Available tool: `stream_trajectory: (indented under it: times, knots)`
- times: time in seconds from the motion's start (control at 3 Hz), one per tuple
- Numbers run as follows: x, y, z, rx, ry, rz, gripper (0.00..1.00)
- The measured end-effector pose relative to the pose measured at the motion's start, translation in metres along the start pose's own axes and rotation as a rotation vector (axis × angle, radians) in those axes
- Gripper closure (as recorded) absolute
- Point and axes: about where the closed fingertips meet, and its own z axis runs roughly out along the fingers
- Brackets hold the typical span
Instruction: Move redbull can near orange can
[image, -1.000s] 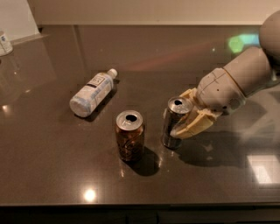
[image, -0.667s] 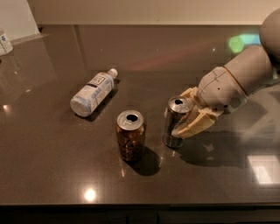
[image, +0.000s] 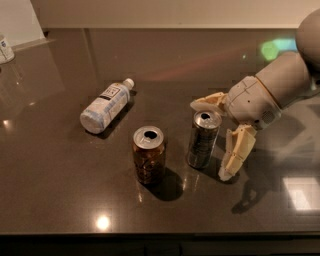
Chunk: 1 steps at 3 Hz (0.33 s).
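We see the slim silver-and-blue metal redbull can standing upright on the dark, glossy stone bench, just beside the stouter orange-brown metal can, with a narrow gap between them. The cream two-finger end effector sits at the redbull can's right with its fingers spread wide. One finger reaches behind the can's silver top and the other hangs apart from its right side, so it grips nothing. We judge the placing all but done, and the step in hand is drawing clear. We want to pull away to the right and upward, fingers kept wide, so that neither catches the rim. A tall, narrow can tips easily and would knock its neighbour. The clear plastic bottle lying on its side at the left is well apart and no concern.
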Motion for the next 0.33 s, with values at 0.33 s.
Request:
stream_trajectory:
  times: [0.33]
  knots:
    - [0.0,0.0,0.0,0.0,0.0,0.0,0.0]
